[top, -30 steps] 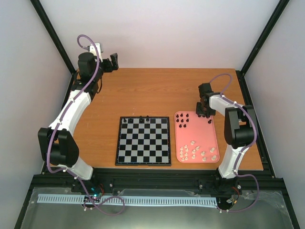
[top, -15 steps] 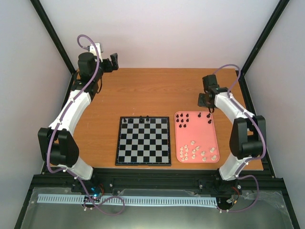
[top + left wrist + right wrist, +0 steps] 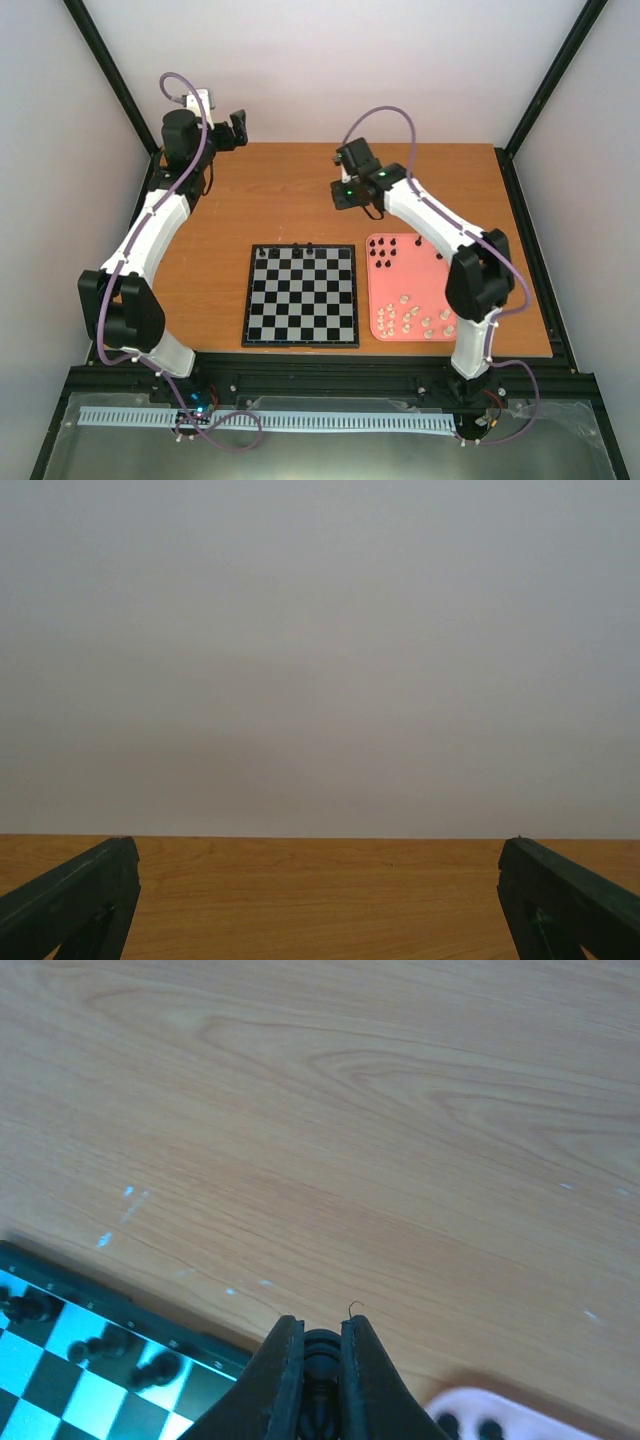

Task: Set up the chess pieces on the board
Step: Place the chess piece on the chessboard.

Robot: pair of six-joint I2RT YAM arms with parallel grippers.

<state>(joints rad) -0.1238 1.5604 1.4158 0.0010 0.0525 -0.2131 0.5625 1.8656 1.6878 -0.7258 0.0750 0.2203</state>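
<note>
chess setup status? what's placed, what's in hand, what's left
Done: four black pieces stand on the board's far row. In hand: the right fingers are shut on a dark piece above the table, beyond the board's far edge. Left: unplaced black pieces sit at the pink tray's far end, with the white set at its near end. The left fingers are open, off at the far left corner.

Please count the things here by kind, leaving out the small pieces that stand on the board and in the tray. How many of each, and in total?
Board: 1
Pink tray: 1
Robot arms: 2, the left arm and the right arm
Black chess piece held in the right end effector: 1
Total: 5
</note>
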